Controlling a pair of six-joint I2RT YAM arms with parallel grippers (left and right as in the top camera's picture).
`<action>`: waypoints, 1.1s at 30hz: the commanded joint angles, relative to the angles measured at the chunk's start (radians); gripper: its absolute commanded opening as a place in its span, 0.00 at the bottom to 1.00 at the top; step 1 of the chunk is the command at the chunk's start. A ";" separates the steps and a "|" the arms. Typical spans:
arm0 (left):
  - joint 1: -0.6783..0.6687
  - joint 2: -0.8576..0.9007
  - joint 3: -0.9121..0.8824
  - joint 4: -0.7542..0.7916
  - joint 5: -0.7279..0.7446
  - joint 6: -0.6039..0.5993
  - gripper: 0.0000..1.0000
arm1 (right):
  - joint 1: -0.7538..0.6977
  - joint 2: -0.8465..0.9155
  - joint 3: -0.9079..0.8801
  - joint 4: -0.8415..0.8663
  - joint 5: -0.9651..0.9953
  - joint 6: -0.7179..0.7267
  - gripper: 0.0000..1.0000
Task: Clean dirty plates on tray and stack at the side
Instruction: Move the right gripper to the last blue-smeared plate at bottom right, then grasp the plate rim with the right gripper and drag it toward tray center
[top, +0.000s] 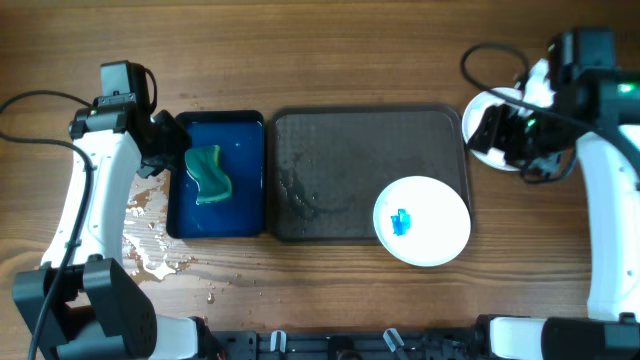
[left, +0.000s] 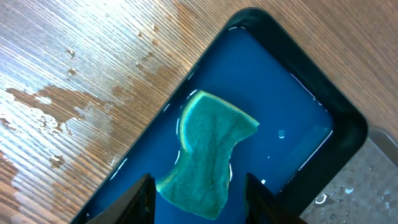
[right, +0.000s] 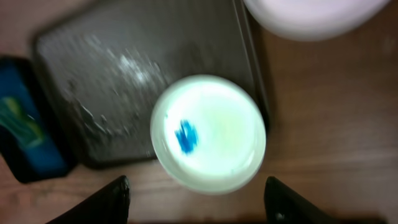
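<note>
I am counting two trays, one sponge and one plainly dirty plate. The round white shallow plate (top: 440, 215) is carrying a small blue smear (top: 401, 222) at its centre. It is sitting at the near right corner of the large dark grey rectangular tray (top: 340, 160), overhanging the near rim. More white plate ware (right: 311, 15) is lying on the wooden table (top: 330, 60) just right of that tray, partly hidden by the right arm; I cannot tell how many are stacked there. The smaller deep-blue tray (top: 245, 200) is holding shallow water and a wavy green sponge (top: 208, 174). The left gripper (left: 199, 202) is hovering with fingers spread either side of the sponge's end, gripping nothing. The right gripper (right: 199, 202) is hanging wide open and empty by the side plates.
</note>
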 joint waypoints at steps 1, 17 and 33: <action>-0.017 0.009 -0.001 0.008 0.005 -0.007 0.43 | 0.014 -0.053 -0.253 0.076 0.008 0.119 0.74; -0.017 0.009 -0.001 0.008 0.005 -0.006 0.43 | 0.012 -0.028 -0.727 0.573 -0.166 0.053 0.85; -0.017 0.009 -0.001 0.002 0.005 -0.006 0.43 | 0.013 0.097 -0.704 0.470 0.073 0.148 0.80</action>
